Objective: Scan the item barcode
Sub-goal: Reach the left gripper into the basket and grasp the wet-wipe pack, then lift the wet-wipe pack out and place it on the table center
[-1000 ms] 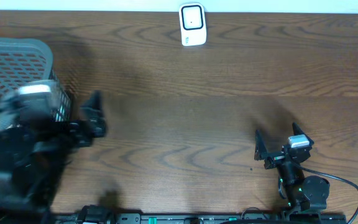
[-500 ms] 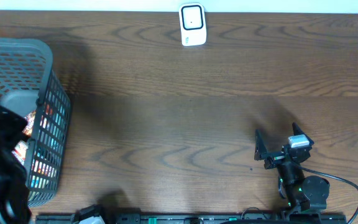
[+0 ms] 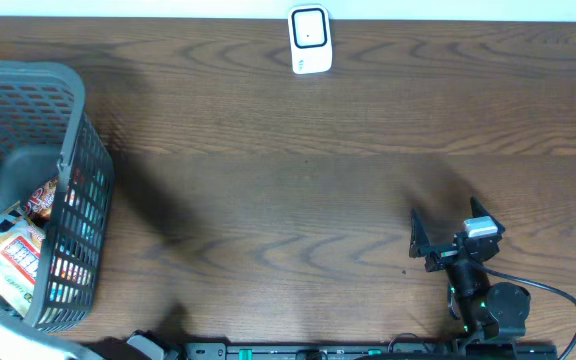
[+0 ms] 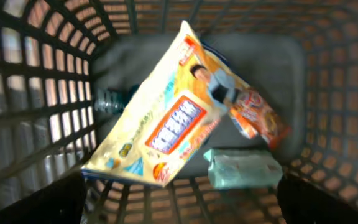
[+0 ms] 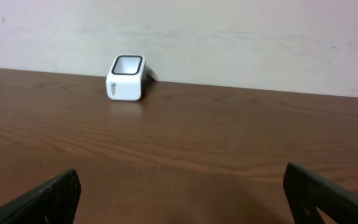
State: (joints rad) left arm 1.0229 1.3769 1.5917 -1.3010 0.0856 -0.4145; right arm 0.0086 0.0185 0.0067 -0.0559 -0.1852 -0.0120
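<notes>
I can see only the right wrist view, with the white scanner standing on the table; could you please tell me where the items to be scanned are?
Observer: They are in a dark grey plastic mesh basket at the left end of the brown wooden table.
Operator: Thank you. What lies uppermost in it?
Observer: A large yellow-and-orange snack packet, lying tilted across the basket floor.
Operator: Is there anything else beside it?
Observer: A pale green wrapped pack lies by the packet's lower edge.
Operator: Is the left tool holding anything?
Observer: No, the left tool hangs open above the basket, empty.

Unreadable blurred lettering on snack bag (image 4: 166, 121)
</notes>
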